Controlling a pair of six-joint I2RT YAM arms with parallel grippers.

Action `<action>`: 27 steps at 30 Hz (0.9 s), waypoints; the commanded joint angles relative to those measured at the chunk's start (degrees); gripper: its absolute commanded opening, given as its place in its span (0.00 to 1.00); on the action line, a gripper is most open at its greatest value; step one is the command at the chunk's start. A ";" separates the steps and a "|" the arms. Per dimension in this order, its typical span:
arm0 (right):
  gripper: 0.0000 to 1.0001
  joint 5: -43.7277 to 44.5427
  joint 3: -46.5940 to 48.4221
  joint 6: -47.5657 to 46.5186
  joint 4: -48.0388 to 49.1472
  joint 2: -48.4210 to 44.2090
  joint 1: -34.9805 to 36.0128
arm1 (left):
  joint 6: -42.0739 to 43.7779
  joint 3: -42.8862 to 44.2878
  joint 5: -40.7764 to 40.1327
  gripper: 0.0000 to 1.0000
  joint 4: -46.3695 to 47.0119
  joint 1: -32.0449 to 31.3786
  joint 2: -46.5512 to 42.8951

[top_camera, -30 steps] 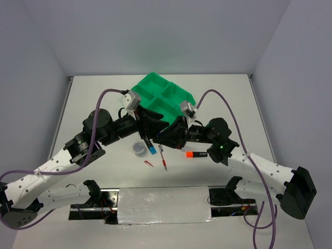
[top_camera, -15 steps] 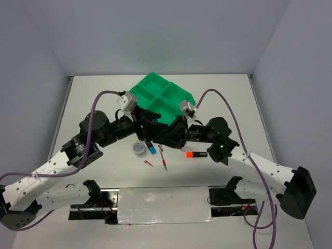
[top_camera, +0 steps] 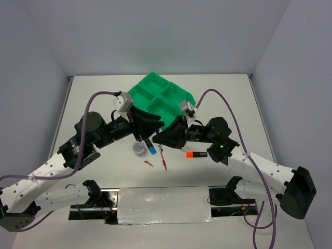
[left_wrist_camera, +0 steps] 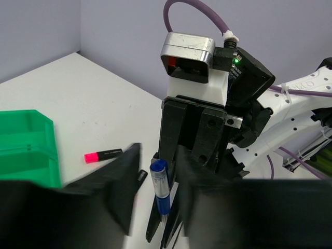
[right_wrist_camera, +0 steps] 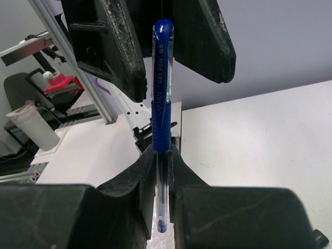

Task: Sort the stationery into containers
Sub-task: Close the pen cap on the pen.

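My right gripper [right_wrist_camera: 162,155] is shut on a thin blue pen [right_wrist_camera: 162,104] and holds it upright above the table. It also shows in the top view [top_camera: 160,137]. My left gripper [left_wrist_camera: 158,166] is open, its blurred fingers [right_wrist_camera: 111,46] standing either side of the pen's top [left_wrist_camera: 160,184] without touching it. The green four-compartment tray [top_camera: 162,98] lies just behind both grippers. On the table lie a blue-capped highlighter [top_camera: 151,147], a round grey tin [top_camera: 139,149], a red pen [top_camera: 163,158] and an orange-capped highlighter [top_camera: 196,154]. The small bottle is partly in view under the right gripper.
A small red piece [top_camera: 149,164] lies by the red pen. The orange-capped highlighter [left_wrist_camera: 104,154] and a corner of the tray [left_wrist_camera: 26,150] show in the left wrist view. The arm bases and a metal plate [top_camera: 163,205] line the near edge.
My left arm has shifted only slightly, and its gripper is closing next to the right gripper. The right gripper has stayed in place with the blue pen in it.
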 commanded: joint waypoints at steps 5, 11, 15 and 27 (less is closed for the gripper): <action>0.00 -0.43 1.63 0.69 2.57 -0.64 -0.57 | 1.28 -0.67 1.70 0.17 2.14 0.29 -0.42; 0.00 0.09 1.63 5.35 6.53 -1.34 -1.28 | 1.28 -1.81 2.84 0.00 2.75 0.29 -0.69; 0.00 1.68 2.42 9.48 10.22 -2.13 -1.89 | 0.40 -3.04 3.55 0.00 3.54 0.29 -0.16; 0.00 1.51 9.09 8.17 17.43 0.94 -2.86 | -8.29 -7.97 1.08 0.00 8.47 0.38 0.01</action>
